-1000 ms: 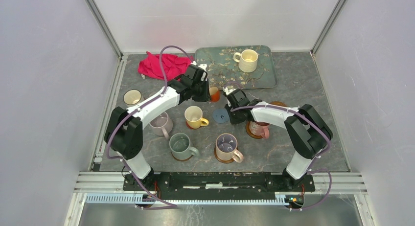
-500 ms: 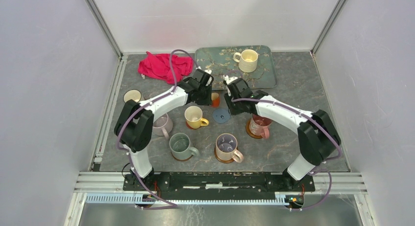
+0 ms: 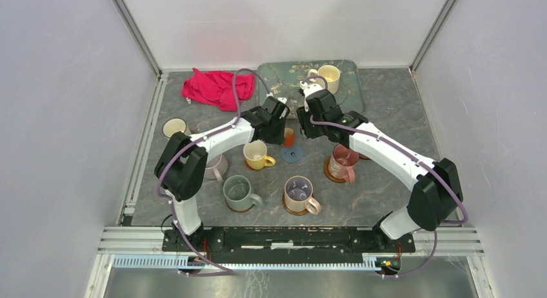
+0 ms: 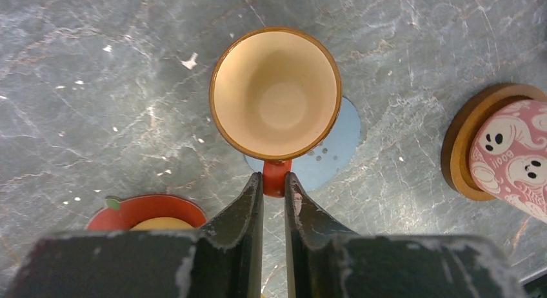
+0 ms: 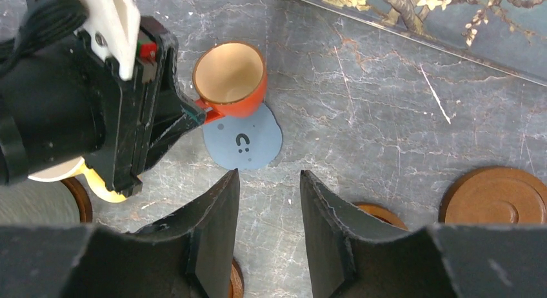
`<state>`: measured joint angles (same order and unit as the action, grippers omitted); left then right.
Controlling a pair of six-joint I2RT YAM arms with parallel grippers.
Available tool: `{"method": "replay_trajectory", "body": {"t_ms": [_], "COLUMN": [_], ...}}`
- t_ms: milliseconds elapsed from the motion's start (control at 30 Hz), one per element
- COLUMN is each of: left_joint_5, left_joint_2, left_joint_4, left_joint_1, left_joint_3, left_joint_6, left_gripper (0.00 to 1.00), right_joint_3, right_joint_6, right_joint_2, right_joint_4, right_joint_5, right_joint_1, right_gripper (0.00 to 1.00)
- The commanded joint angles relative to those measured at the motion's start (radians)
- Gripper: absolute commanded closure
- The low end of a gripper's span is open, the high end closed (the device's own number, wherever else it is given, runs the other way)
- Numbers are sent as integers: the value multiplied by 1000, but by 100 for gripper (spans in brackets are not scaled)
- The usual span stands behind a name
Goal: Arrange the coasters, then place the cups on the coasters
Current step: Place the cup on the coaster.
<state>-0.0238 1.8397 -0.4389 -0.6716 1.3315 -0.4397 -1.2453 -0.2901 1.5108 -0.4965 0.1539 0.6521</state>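
The left claw (image 4: 274, 182) is pinched on the small handle of the tiny orange cup (image 4: 276, 91), holding it upright near the middle of the table, over the far edge of the blue coaster (image 5: 245, 140). Whether the cup's base touches the coaster or hangs just above it cannot be told. The right claw (image 5: 269, 177) hovers just beside, its jaws spread apart and holding nothing. The task looks well advanced. Seen from above, the yellow cup (image 3: 256, 153) stands on a red coaster, the grey-green cup (image 3: 237, 190) and the pink floral cup (image 3: 298, 193) each stand on brown coasters, and a pink mug with white ghosts (image 4: 513, 156) stands on an amber one. The mauve cup (image 3: 216, 162) sits beside the left arm, and what lies under it is hidden. What appears left to do: the orange cup needs centring and letting go on the blue disc, and the cream cup (image 3: 328, 79) stands on the teal tray (image 3: 351, 99) at the back, with no coaster under it. A bare dark brown coaster (image 5: 495, 198) lies to the right, a likely spot for it.
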Motion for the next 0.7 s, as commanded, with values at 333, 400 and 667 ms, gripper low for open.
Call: {"method": "replay_trajectory", "body": {"t_ms": [333, 400, 667], "left_joint_5": [-23, -57, -105], "left_joint_2": [-92, -116, -165], "left_joint_4": [50, 55, 44], "left_joint_1": [-66, -75, -127], "left_joint_3": [-41, -39, -44], "left_joint_6": [18, 34, 104], "left_gripper": [98, 98, 98], "right_joint_3": [-51, -52, -41], "right_joint_6": [17, 18, 21], "right_joint_2": [-39, -44, -68], "right_joint_4": [-47, -46, -45], "right_joint_5": [71, 87, 111], "right_joint_1": [-4, -6, -19], "right_gripper": [54, 54, 54]}}
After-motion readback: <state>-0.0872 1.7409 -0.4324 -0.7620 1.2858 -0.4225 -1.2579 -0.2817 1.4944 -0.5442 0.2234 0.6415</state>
